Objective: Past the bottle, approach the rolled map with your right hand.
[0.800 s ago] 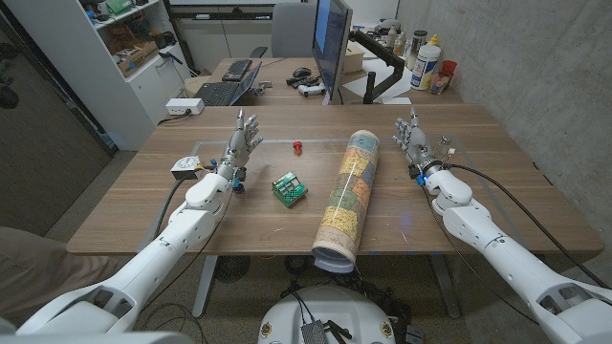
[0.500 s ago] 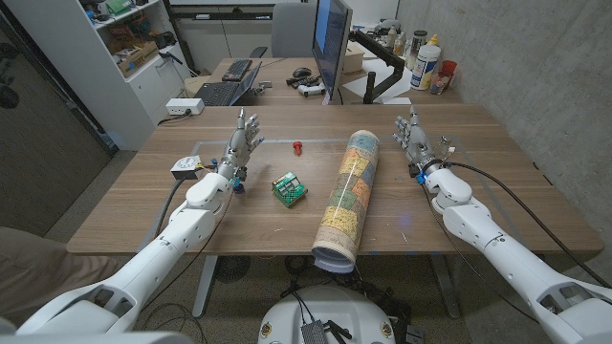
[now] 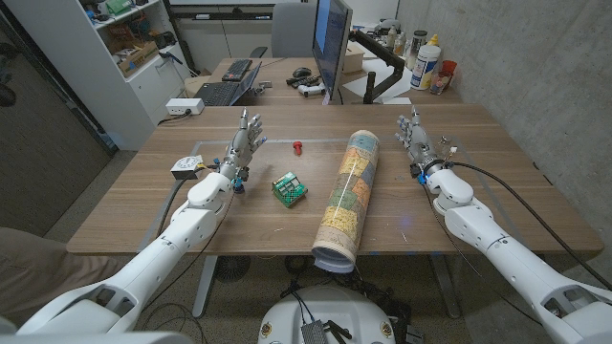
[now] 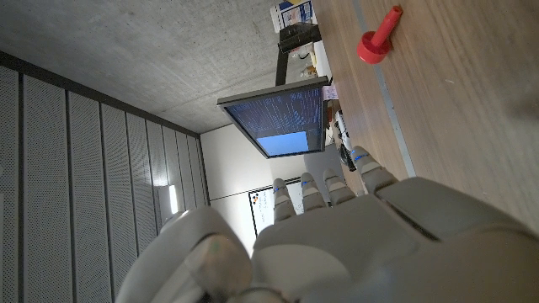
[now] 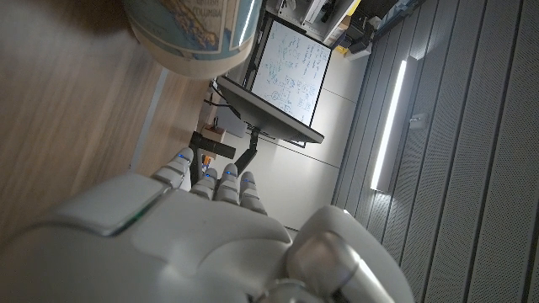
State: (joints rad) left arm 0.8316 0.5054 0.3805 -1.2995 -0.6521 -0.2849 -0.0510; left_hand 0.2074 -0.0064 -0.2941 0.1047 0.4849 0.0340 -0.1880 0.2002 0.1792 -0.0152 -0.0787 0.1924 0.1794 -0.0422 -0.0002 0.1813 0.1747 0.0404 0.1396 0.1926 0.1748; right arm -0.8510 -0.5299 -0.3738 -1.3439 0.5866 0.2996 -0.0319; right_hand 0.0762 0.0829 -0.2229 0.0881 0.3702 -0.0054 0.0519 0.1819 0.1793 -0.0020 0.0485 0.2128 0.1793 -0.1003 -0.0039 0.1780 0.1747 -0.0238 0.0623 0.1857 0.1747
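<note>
The right robot hand (image 3: 417,141) is held upright over the worktop (image 3: 497,205) with fingers spread and nothing gripped. The rolled map (image 3: 349,196) lies lengthwise to the inner side of this robot hand, apart from it, its near end overhanging the worktop edge. No bottle can be made out on this worktop. The approach is best made sideways toward the roll's middle, kept low, fingers held apart, without nudging the roll into rolling.

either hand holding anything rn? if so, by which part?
Nothing held. Left hand and right hand are both open, fingers apart, clear of the rolled map.
</note>
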